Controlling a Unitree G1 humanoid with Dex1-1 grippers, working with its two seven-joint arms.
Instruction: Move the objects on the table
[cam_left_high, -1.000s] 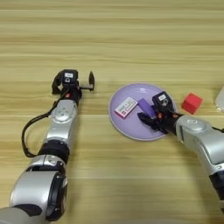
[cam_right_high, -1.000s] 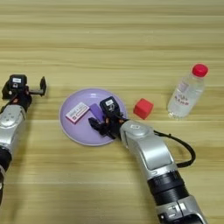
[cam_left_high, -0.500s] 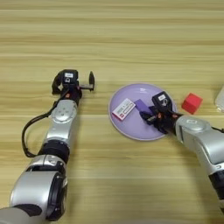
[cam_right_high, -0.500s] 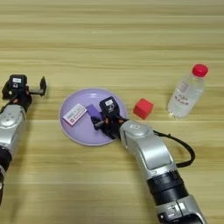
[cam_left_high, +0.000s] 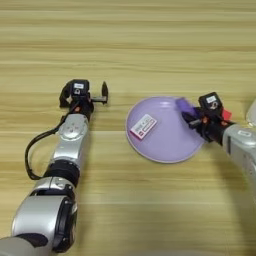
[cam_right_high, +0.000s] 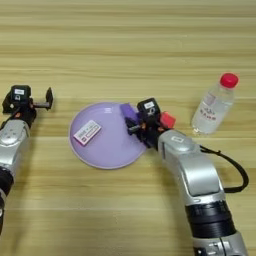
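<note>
A small purple block hangs over the far right rim of the round lilac plate, with my right gripper shut on it. Right behind that gripper sits the red cube on the table, partly covered by the wrist. The clear water bottle with its red cap stands upright further right. My left gripper rests open and empty on the table, left of the plate.
A flat pink piece with a white label lies on the left half of the plate. The light wooden table stretches on all sides. A black cable loops beside the right forearm.
My right gripper has moved from the middle of the plate to its far right rim, carrying the purple block. The left arm has not moved.
</note>
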